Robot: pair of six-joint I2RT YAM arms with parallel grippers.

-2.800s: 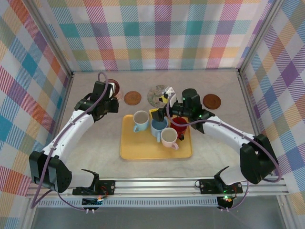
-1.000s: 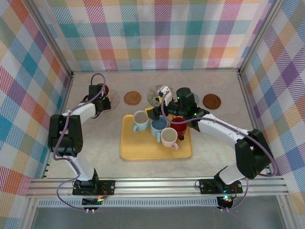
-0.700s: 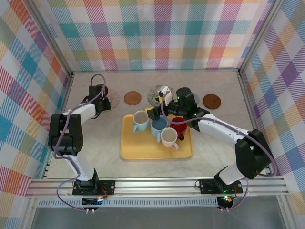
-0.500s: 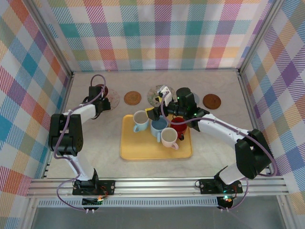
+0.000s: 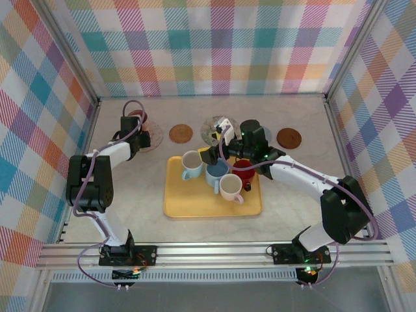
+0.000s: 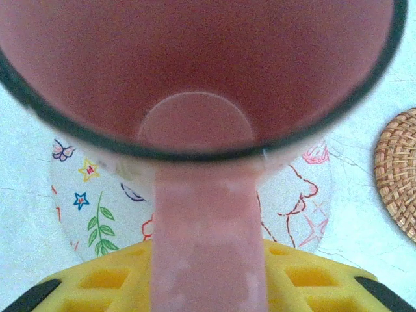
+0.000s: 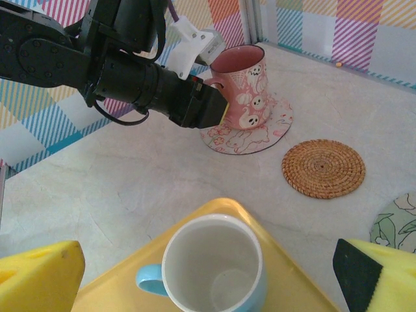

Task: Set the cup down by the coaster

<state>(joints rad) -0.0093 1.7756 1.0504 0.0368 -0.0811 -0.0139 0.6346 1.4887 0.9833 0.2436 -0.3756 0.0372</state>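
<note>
Where the overhead camera looks down, we find the pink cup (image 5: 136,117) standing at the far left of the table (image 5: 130,188). It sits on the far-left part of the printed coaster (image 5: 153,135), with the left gripper (image 5: 139,128) right at its near side. The right gripper (image 5: 213,155) hangs over the far edge of the yellow tray (image 5: 195,207), which carries four other cups. A woven coaster (image 5: 181,133) lies between the two grippers.

In the left wrist view we look straight into the upright pink cup (image 6: 195,58), its handle (image 6: 208,227) running toward us between the yellow pads (image 6: 110,283). The pads sit narrowly apart on either side of the handle, but we cannot tell whether they press on it. The printed coaster (image 6: 97,188) shows beneath the cup, the woven coaster (image 6: 398,169) to the right.

In the right wrist view the right gripper gapes fully wide and holds nothing. Its fingertips (image 7: 39,273) flank a light-blue cup (image 7: 211,266) on the tray below. Beyond, the pink cup (image 7: 244,88) rests on the printed coaster (image 7: 260,136), the left gripper (image 7: 218,107) at its handle.
</note>
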